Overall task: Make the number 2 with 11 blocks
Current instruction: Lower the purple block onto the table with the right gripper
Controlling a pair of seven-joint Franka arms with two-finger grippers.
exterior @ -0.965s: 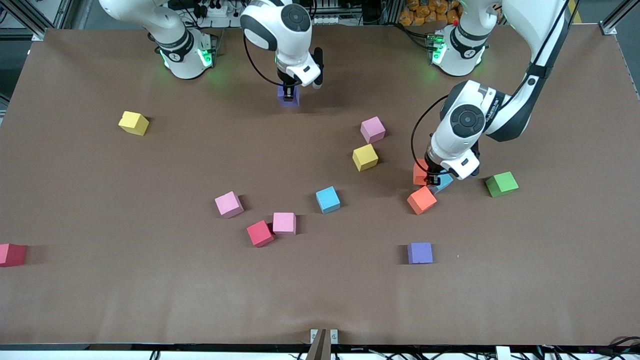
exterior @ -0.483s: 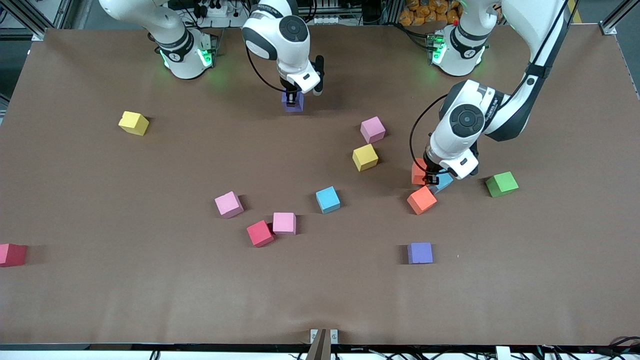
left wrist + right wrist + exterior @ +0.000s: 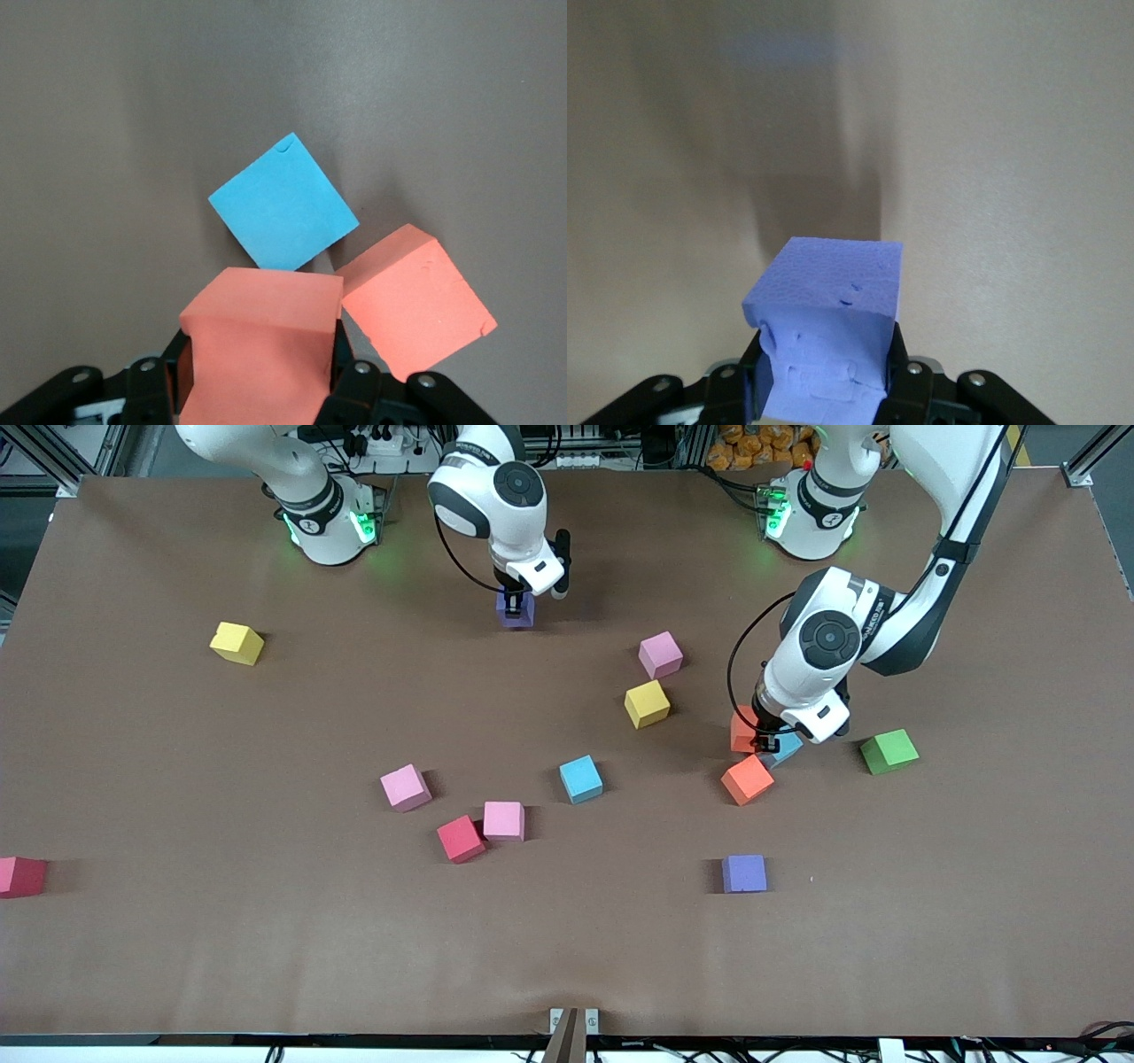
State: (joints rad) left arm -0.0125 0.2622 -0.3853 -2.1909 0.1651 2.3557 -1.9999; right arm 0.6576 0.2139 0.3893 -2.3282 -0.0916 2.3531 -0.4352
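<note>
My left gripper (image 3: 760, 737) is shut on an orange block (image 3: 261, 341), held up above a light blue block (image 3: 283, 208) and a second orange block (image 3: 412, 305), which lie on the table. My right gripper (image 3: 514, 602) is shut on a purple block (image 3: 828, 336) over the table's strip near the robot bases. Loose on the table are two yellow blocks (image 3: 236, 643) (image 3: 648, 704), three pink blocks (image 3: 661, 654) (image 3: 406, 787) (image 3: 504, 821), a red block (image 3: 461, 839), a light blue block (image 3: 581, 779) and a purple block (image 3: 744, 873).
A green cube (image 3: 889, 751) lies beside my left gripper, toward the left arm's end of the table. Another red cube (image 3: 19, 875) sits at the table's edge at the right arm's end. A wide bare strip of brown table (image 3: 567, 957) runs nearest the front camera.
My right gripper has shifted a little with the purple block and come lower over the table. The left gripper and the loose blocks have stayed in place.
</note>
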